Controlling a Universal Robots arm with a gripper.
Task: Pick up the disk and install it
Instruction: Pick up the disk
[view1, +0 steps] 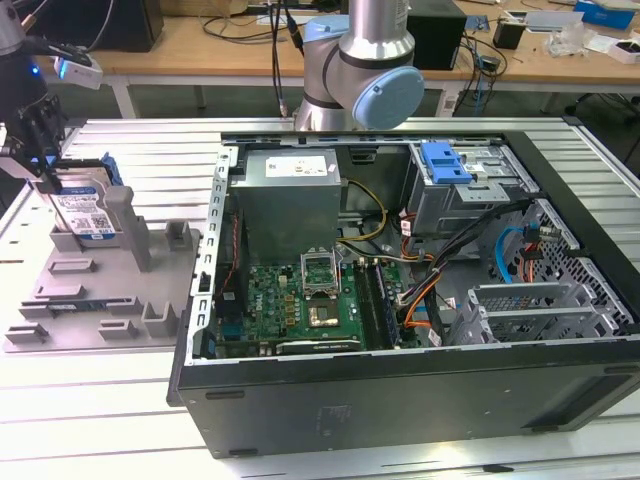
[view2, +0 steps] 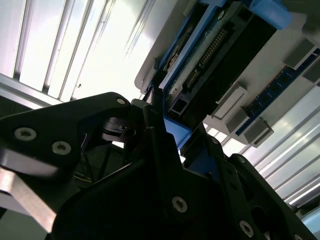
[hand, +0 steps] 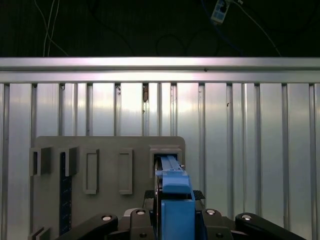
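The disk, silver with a white-and-blue label and a blue frame, stands on edge in a slot of the grey fixture at the exterior view's left. My gripper comes down on the disk's top edge. In the first wrist view the disk's blue frame sits tightly between the two dark fingers of the gripper. The second wrist view shows the disk's connector edge with a finger pressed against its side. The disk still rests in the fixture.
An open computer case lies at the exterior view's right, with a motherboard, cables and a grey drive cage with a blue latch. The arm's base and shoulder joint stand behind the case. Upright fixture posts stand beside the disk.
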